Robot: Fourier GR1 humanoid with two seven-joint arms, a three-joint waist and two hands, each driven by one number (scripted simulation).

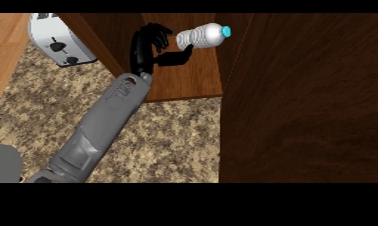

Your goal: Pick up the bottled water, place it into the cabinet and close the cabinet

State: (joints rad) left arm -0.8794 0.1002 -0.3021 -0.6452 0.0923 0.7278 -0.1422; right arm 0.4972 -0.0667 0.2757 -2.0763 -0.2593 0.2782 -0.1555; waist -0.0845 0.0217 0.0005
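The bottled water (204, 35), clear and ribbed with a blue cap pointing right, lies tilted over the cabinet's wooden shelf (188, 81). My left hand (145, 50) reaches into the cabinet from the lower left. Its fingers (158, 34) curl by the bottle's base and its thumb (179, 57) touches the base from below. The open cabinet door (299, 100) is a wide dark wood panel filling the right side. My right hand is out of sight.
A silver toaster (59, 40) stands on the speckled counter (162, 140) at upper left, beside the cabinet's left wall (96, 40). A strip of lighter wood (10, 45) runs along the far left edge.
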